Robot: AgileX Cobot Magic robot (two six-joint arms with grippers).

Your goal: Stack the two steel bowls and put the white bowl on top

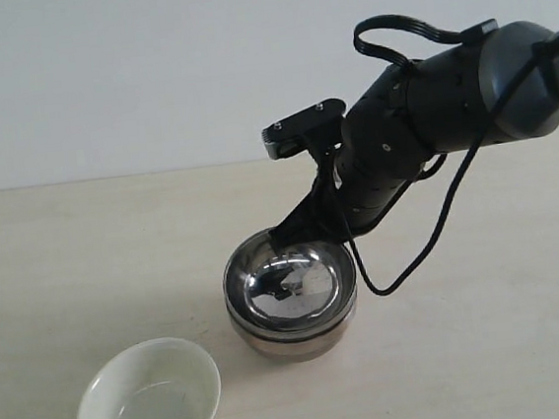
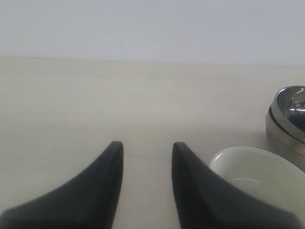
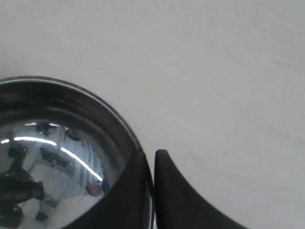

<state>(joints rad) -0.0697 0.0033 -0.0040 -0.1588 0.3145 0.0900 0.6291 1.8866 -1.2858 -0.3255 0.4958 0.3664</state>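
Note:
The two steel bowls sit nested at the table's middle: the upper steel bowl (image 1: 292,286) rests in the lower steel bowl (image 1: 294,343). My right gripper (image 1: 284,237) (image 3: 152,155) is shut on the far rim of the upper bowl (image 3: 52,157), one finger inside and one outside. The white bowl (image 1: 149,400) stands upright and empty at the front left, apart from the stack. In the left wrist view my left gripper (image 2: 145,145) hovers open over bare table, with the white bowl (image 2: 257,171) just beside one finger and the steel stack (image 2: 288,119) beyond it. The left arm is out of the exterior view.
The pale wooden table (image 1: 66,260) runs back to a plain white wall (image 1: 148,74). The right arm's black cable (image 1: 431,244) hangs in a loop over the table, right of the stack.

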